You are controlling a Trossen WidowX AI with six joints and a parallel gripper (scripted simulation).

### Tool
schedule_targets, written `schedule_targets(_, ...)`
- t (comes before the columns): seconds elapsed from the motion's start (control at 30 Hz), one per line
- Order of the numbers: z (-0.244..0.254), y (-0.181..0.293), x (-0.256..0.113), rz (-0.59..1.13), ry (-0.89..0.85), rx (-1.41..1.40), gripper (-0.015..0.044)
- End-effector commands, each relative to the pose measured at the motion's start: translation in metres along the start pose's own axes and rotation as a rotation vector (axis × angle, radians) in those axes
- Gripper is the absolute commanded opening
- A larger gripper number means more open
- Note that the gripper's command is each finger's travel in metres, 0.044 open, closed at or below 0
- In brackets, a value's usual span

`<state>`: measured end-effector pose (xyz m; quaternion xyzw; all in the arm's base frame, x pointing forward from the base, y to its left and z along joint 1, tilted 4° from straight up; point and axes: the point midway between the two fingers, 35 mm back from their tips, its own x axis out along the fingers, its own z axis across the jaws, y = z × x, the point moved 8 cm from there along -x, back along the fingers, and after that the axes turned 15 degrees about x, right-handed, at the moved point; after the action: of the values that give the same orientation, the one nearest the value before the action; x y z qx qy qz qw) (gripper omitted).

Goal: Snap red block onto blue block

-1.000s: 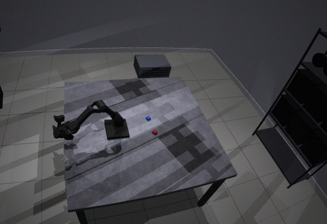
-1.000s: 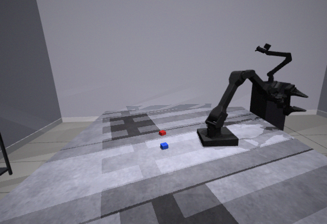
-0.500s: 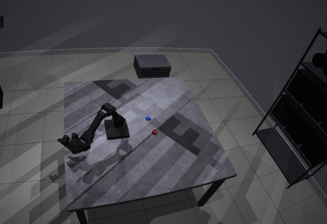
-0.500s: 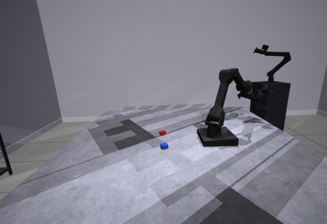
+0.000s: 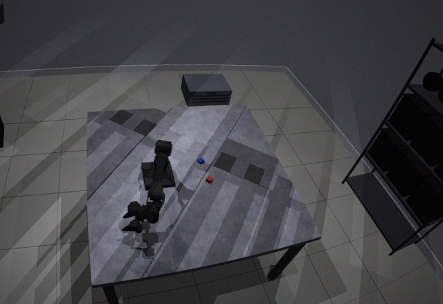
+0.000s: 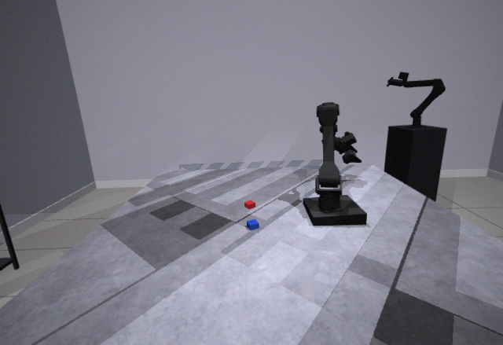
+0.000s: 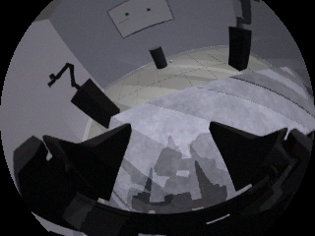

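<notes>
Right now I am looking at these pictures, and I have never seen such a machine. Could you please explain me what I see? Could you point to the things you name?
The machine is one black robot arm, bolted or set on a flat base (image 5: 170, 182) (image 6: 357, 216); I cannot tell which. It ends in a two-fingered claw (image 5: 127, 222) (image 6: 357, 155) (image 7: 172, 126).

The first picture looks down from high above the table (image 5: 228, 236) (image 6: 195, 292). The second looks across it from one side. The third comes from the arm's wrist, so the two fingers fill its lower part.

A small red block (image 5: 209, 179) (image 6: 249, 204) and a small blue block (image 5: 201, 160) (image 6: 252, 224) lie apart on the table. The claw is open and holds nothing.
</notes>
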<state>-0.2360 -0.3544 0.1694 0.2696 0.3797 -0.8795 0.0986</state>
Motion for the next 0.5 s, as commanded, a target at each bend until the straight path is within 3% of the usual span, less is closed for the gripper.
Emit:
schedule_targets(0.0,-0.009,0.032,-0.043,0.136,-0.049,-0.302,0.044)
schedule_targets(0.47,-0.094,0.107,-0.227,0.544,-0.478,-1.455,0.044)
